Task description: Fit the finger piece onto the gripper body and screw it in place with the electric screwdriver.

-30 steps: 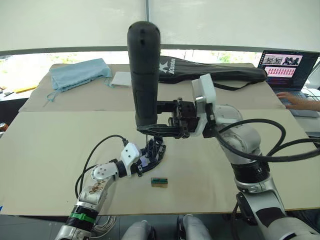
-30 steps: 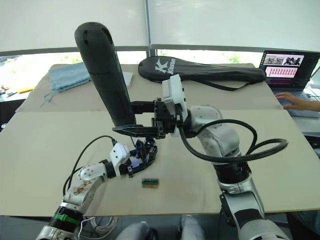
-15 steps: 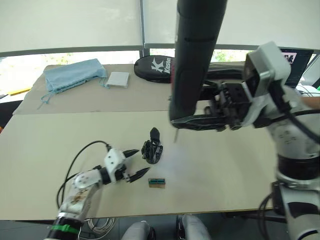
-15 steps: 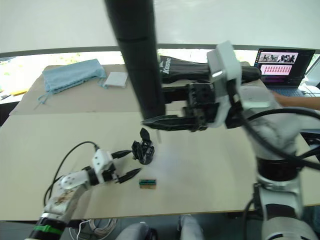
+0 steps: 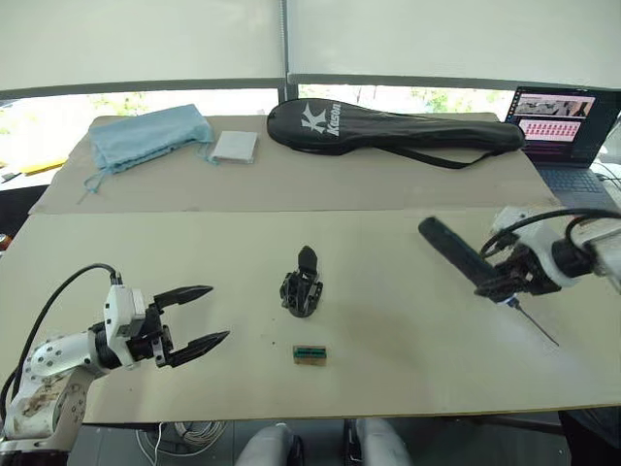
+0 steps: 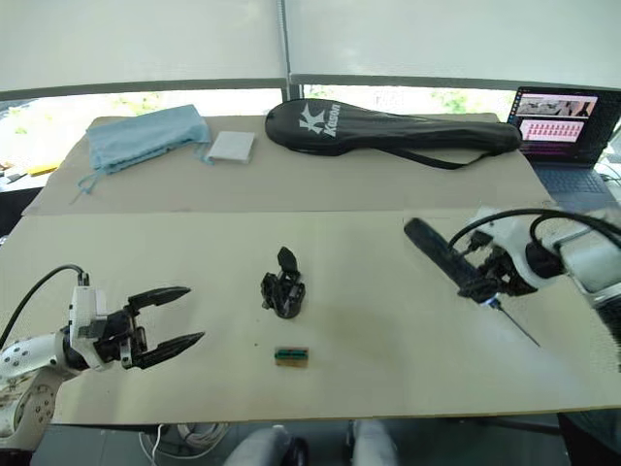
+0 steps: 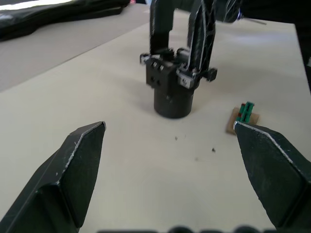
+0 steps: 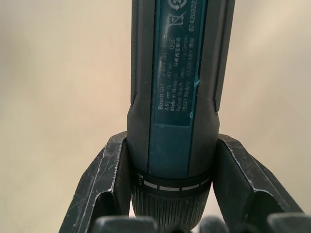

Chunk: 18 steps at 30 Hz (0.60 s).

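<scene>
The gripper body (image 5: 302, 288) stands upright near the middle of the table (image 5: 388, 369), two fingers rising from it. The left wrist view adds its round base and small screws. The left end effector (image 5: 199, 317) hovers well to its left, fingers spread and holding nothing. A small green-and-tan box (image 5: 309, 354) lies just in front of the body. On the right, the right end effector (image 8: 167, 194) pinches the electric screwdriver (image 5: 464, 257) near its collar (label print is readable from the right wrist view); its thin bit slants down toward the table. A black racket bag (image 5: 388, 128) and laptop (image 5: 561, 128) sit at the far side.
</scene>
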{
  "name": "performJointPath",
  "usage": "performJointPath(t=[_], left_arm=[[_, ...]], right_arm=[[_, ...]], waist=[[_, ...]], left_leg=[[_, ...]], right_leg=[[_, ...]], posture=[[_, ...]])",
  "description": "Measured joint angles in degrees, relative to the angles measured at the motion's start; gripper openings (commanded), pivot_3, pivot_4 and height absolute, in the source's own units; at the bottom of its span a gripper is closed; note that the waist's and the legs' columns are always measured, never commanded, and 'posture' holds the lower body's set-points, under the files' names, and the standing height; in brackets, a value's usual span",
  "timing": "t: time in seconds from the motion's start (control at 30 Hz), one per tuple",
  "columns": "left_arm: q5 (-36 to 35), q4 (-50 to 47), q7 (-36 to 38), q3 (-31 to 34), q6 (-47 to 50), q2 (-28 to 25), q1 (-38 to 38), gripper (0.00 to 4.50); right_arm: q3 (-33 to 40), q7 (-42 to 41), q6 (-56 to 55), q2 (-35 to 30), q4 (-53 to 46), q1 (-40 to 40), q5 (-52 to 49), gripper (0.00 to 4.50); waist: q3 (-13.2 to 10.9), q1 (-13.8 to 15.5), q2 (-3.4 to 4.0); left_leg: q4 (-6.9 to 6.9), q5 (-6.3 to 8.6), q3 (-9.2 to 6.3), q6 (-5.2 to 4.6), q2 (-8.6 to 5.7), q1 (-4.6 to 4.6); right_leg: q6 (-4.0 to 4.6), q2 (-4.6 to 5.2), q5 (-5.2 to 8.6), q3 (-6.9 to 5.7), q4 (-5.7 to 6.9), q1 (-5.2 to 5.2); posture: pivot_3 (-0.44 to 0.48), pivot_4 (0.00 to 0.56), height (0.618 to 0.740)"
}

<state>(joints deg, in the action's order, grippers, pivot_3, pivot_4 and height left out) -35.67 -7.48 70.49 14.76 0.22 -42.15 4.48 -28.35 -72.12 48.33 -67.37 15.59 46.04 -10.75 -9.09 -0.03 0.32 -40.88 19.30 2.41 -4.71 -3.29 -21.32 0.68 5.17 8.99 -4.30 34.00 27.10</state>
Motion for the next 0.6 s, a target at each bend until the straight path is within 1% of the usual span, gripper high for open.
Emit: performJointPath(t=[0.03,0.1,0.23,0.4,0.6], left_arm=[[0.21,-0.07,0.46,-0.11,0.09,-0.32,-0.21,4.46],[0.34,-0.01,1.12,-0.46,0.59,-0.39,-1.13,4.46],[0.71,0.22,1.99,-0.94,1.45,-0.63,-1.98,4.46],[0.12,-0.09,1.91,-1.05,4.59,-0.68,-2.77,4.46],[-0.07,-0.55,1.81,-1.05,5.89,-0.68,-3.98,4.46]], right_arm=[[-0.52,-0.24,-0.66,2.48,3.82,1.77,2.23,1.93],[-1.31,-0.10,-2.69,4.80,8.16,3.77,5.52,1.93],[-2.35,-0.75,-6.54,7.83,14.41,5.39,10.62,1.93],[-1.98,-2.37,-9.59,10.46,19.59,7.30,13.79,1.93],[-0.19,-3.28,-11.26,11.73,21.59,7.33,15.53,1.93]], waist=[[-0.06,-0.48,0.07],[-0.11,-0.70,0.09],[-0.11,-0.61,0.09],[-0.12,-0.67,0.00],[-0.13,-0.76,-0.09]], left_leg=[[-0.01,-0.03,0.01,0.05,0.00,0.02],[-0.01,-0.09,0.01,0.13,0.02,0.06],[0.01,-0.12,-0.02,0.19,0.05,0.11],[-0.08,-0.12,-0.04,0.20,0.04,0.25],[-0.05,-0.11,-0.07,0.22,0.04,0.62]], right_leg=[[0.00,0.00,-0.01,0.01,0.01,-0.02],[0.00,0.00,-0.01,-0.02,0.05,-0.05],[0.01,-0.02,-0.01,-0.09,0.08,-0.10],[-0.03,-0.02,-0.03,-0.13,0.04,-0.35],[-0.03,-0.02,-0.03,-0.14,0.02,-0.70]], posture=[[0.000,0.150,0.740],[0.000,0.150,0.740],[0.000,0.150,0.740],[0.000,0.150,0.740],[0.000,0.150,0.740]])
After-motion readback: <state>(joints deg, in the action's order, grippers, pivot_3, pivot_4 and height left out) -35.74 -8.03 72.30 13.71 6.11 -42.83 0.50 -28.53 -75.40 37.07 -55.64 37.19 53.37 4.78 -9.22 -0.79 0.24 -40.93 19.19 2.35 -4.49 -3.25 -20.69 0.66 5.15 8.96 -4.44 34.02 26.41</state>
